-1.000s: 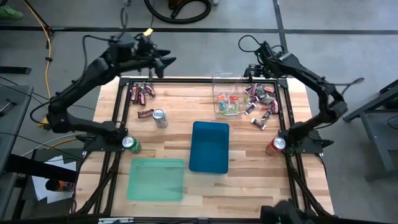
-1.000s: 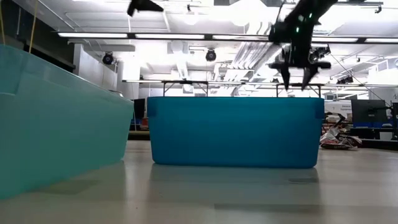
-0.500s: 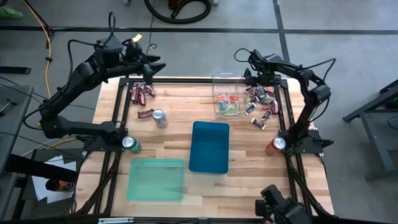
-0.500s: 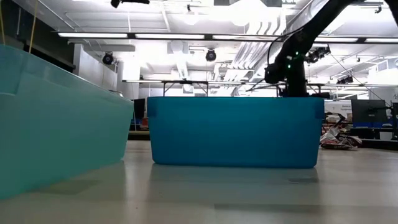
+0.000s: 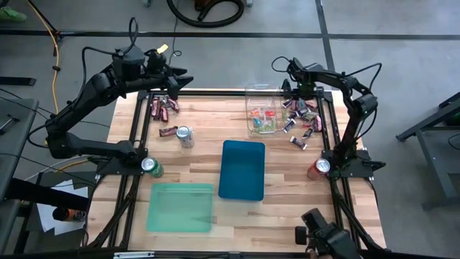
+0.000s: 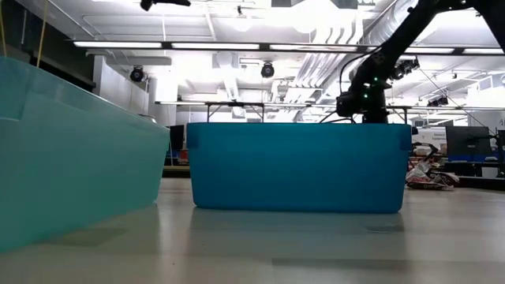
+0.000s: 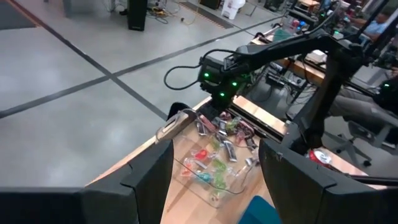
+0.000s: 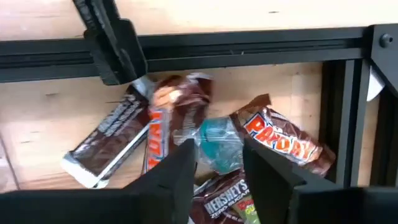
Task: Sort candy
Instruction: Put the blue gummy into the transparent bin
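Note:
My right gripper (image 8: 219,155) is down in the candy pile (image 5: 305,115) at the table's back right corner. Its fingers press both sides of a teal wrapped candy (image 8: 217,138). Around that piece lie a PayDay bar (image 8: 283,143), a dark brown bar (image 8: 112,140) and a Hershey's piece (image 8: 225,200). In the low view the blue bin hides this gripper. A clear container (image 5: 263,111) beside the pile holds tiny bright sweets (image 7: 208,165). More dark red bars (image 5: 164,108) lie at the back left. My left gripper (image 5: 181,77) hangs open above the back left edge, holding nothing.
A blue bin (image 5: 242,170) stands mid-table and a green bin (image 5: 181,207) at the front left. Soda cans stand at the left middle (image 5: 185,135), the left edge (image 5: 151,167) and the right edge (image 5: 321,167). A black frame rail (image 8: 199,50) runs just behind the pile.
The right gripper has dropped from above into the candy pile and closed its fingers in on the teal candy. The left arm swung slightly left, then held still.

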Available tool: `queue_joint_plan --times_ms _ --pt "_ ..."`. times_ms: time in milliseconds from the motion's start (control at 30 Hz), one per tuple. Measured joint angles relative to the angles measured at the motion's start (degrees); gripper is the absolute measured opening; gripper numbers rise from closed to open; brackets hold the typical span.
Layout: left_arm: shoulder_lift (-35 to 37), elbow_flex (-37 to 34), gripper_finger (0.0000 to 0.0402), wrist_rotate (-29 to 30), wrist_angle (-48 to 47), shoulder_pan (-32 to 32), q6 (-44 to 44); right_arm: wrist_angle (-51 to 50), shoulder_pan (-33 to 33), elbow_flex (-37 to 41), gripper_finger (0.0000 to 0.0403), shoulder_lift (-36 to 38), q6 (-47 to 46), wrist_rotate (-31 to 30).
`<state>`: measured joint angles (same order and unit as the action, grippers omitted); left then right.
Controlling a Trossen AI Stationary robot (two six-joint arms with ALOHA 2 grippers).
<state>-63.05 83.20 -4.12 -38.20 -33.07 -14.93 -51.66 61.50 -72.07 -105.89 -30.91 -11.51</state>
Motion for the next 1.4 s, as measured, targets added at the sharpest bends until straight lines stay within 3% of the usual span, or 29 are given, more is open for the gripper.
queue_joint_plan --times_ms 367,600,900,1167,1400 --pt "0.01 0.0 0.0225 0.61 0.03 1.77 -1.52 1.54 1.24 0.8 0.001 0.0 4.45 0.6" --pt "1.05 0.0 0.0225 0.98 0.06 2.06 -1.49 2.62 -0.1 1.7 0.0002 2.01 8.46 0.59" --pt "4.6 0.0 0.0225 6.64 0.5 2.04 -0.89 3.03 -3.22 1.66 0.0 16.89 9.96 3.25" --pt "5.44 0.0 0.0225 6.78 0.44 2.04 -0.87 5.79 -14.33 1.66 0.0 27.51 5.31 8.22" --pt "5.17 0.0 0.0225 6.76 2.77 2.04 -0.93 8.4 -26.32 1.64 0.0 24.24 0.91 7.86"
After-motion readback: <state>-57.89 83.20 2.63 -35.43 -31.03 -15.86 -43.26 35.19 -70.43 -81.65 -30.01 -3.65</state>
